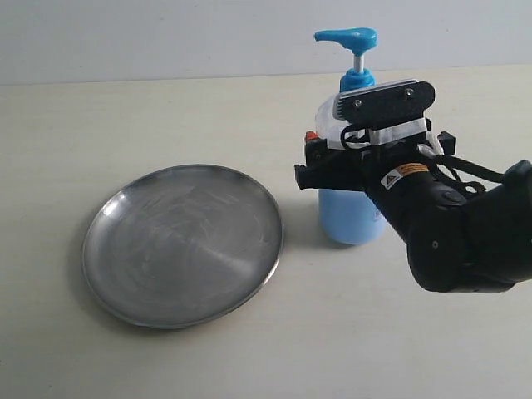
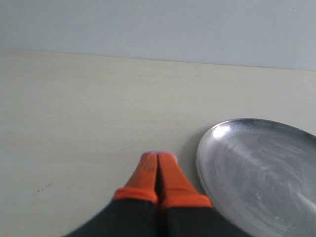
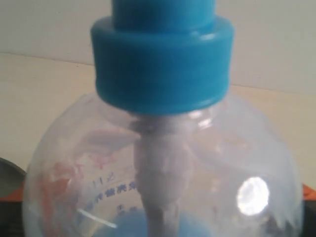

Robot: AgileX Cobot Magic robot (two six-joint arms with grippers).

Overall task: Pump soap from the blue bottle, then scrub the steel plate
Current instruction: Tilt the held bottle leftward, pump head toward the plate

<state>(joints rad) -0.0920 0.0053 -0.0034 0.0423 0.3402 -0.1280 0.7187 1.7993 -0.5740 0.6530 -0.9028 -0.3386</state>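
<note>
The right tool (image 1: 314, 156) clasps the blue bottle (image 1: 359, 80) at its clear shoulder, on the right of the tabletop (image 1: 100, 125). The black arm hides the bottle's near right side. Pale soap (image 1: 342, 224) fills its lower body. The steel plate (image 1: 183, 245) lies to the left, apart from the bottle. The left tool (image 2: 158, 165), orange tips pressed together, is held well above the table.

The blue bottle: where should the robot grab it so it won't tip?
I'd grip the blue bottle around its wide round body, below the blue collar, coming in level from the exterior view's right. It stands upright, so jaws fit either side; the thin pump head must stay free for pressing, and the steel plate lies to its left.
</note>
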